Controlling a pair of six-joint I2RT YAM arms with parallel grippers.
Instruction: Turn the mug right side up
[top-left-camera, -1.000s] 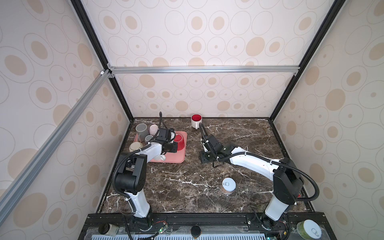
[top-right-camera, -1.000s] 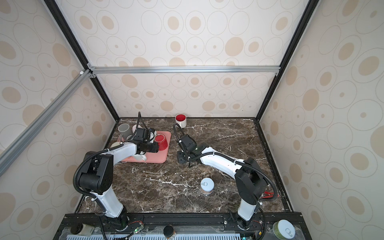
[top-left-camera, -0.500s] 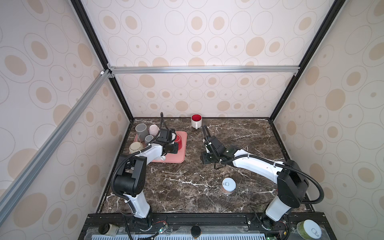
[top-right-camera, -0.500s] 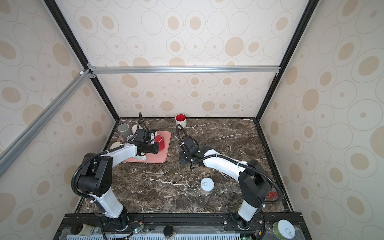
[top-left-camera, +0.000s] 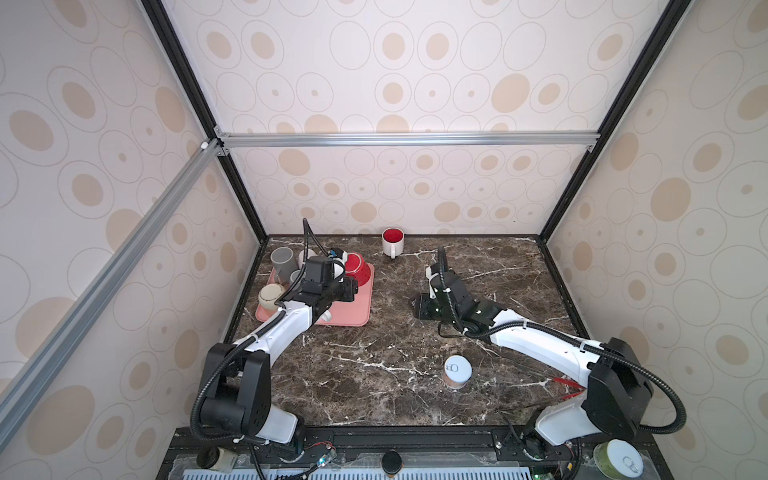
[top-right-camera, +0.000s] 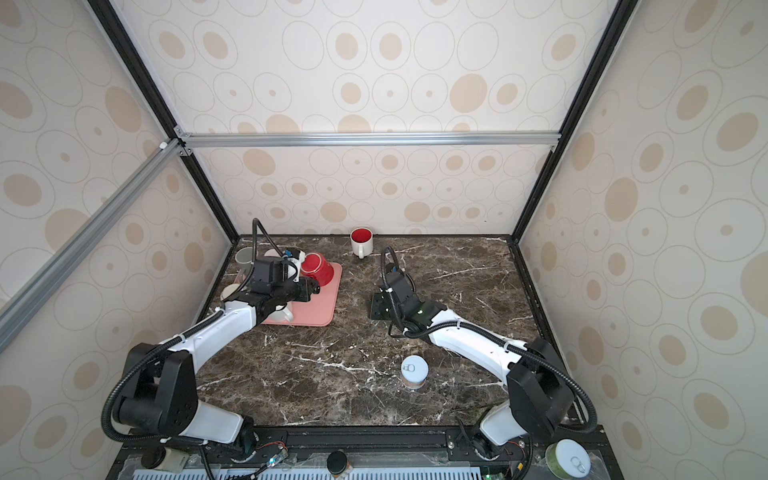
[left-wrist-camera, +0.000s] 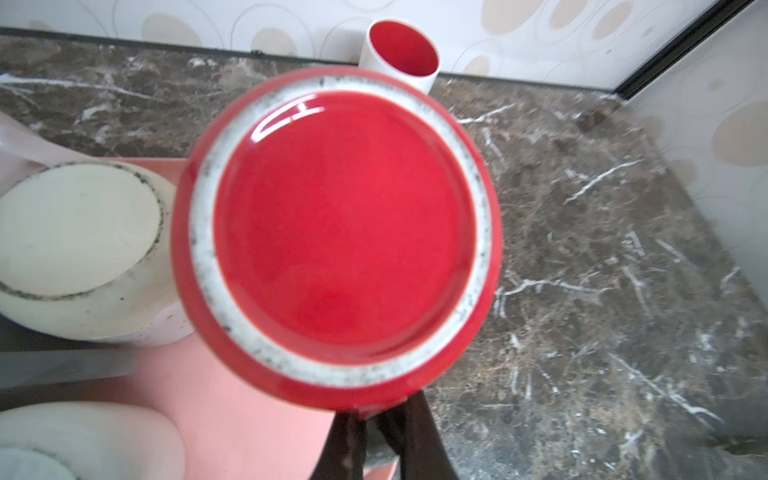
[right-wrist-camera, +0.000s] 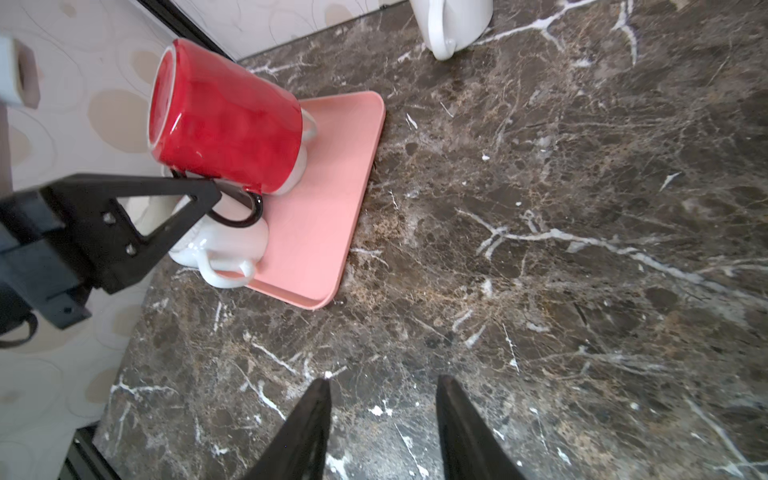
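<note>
The left claw (left-wrist-camera: 374, 419) is closed tight on the dark handle (right-wrist-camera: 237, 214) of the red mug (right-wrist-camera: 224, 120), which hangs tilted on its side above the pink tray (right-wrist-camera: 332, 199). The right claw (right-wrist-camera: 384, 395) stands partly apart over the counter (right-wrist-camera: 561, 249) and holds nothing

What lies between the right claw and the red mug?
Nothing stands there: between the right claw and the red mug, the right wrist view shows only bare marble tabletop and a bare part of the pink tray.
</note>
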